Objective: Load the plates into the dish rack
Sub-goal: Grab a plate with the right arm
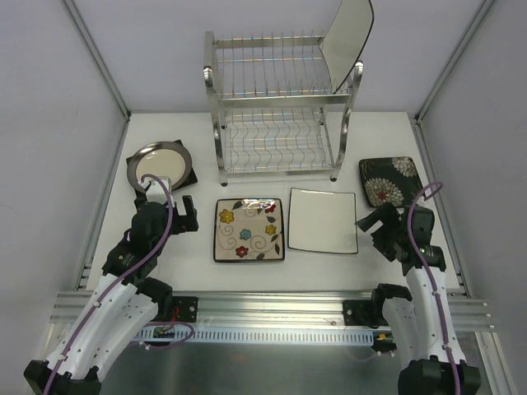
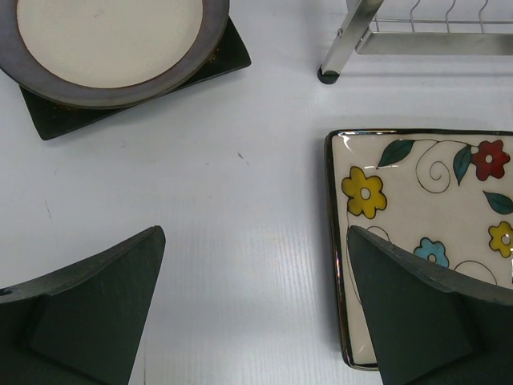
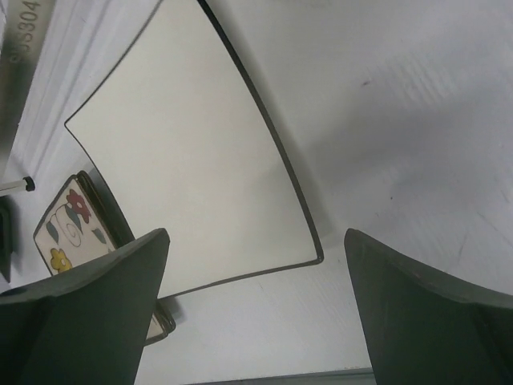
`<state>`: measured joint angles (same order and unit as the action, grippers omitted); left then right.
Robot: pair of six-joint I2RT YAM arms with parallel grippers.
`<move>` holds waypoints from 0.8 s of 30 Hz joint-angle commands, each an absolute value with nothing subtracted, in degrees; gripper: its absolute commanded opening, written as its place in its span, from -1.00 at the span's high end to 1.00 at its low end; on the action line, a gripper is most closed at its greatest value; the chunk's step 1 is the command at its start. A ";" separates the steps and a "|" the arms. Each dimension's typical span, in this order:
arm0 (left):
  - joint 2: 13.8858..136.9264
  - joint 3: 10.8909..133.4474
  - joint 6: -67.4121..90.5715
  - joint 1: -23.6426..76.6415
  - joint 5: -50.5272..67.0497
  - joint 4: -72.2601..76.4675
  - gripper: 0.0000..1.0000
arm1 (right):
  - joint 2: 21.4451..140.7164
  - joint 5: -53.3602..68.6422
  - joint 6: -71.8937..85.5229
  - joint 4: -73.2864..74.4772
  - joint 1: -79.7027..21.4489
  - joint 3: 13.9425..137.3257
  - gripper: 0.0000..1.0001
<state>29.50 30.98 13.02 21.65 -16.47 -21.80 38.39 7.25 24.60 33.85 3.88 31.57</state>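
Overhead view of a white surface [image 1: 321, 276] with two robot arms at its near edge. At the far left rear, a round cream plate [image 1: 159, 162] with a dark rim rests on top of a dark square plate [image 1: 188, 176]. Just in front of this stack is the left hand [image 2: 252, 257], its two fingers spread wide and gripping nothing. One finger sits over bare surface and the other to the left of the flowered plate [image 1: 249, 229]. This square cream plate, painted with yellow, red and blue flowers, lies flat at the centre. Behind it, at the back of the surface, stands the dish rack [image 1: 280, 107], two tiers of shiny chrome wire. Its lower tier has no plates. To the right of the flowered plate, close but apart from it, the plain white square plate [image 1: 323, 220] lies flat. One pale dark-rimmed plate [image 1: 346, 41] stands on edge at the right end of the rack's upper tier. Further right, a dark plate with white flowers [image 1: 389, 181] lies flat. The right hand [image 3: 256, 265] is just in front of it, fingers wide apart and empty, facing the white plate's near corner.
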 commanded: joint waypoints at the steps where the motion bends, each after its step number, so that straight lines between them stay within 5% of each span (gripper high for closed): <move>1: 29.53 31.64 13.71 21.53 -15.20 -19.95 -0.98 | 36.04 17.81 28.82 30.77 7.90 26.12 -0.90; 24: 32.08 31.82 13.62 23.73 -13.36 -19.69 -0.98 | 31.02 27.77 31.29 9.41 12.30 4.83 -0.52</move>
<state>31.88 30.98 13.02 22.98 -14.79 -21.71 30.24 27.09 32.73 10.90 11.81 6.33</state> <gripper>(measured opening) 0.991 0.769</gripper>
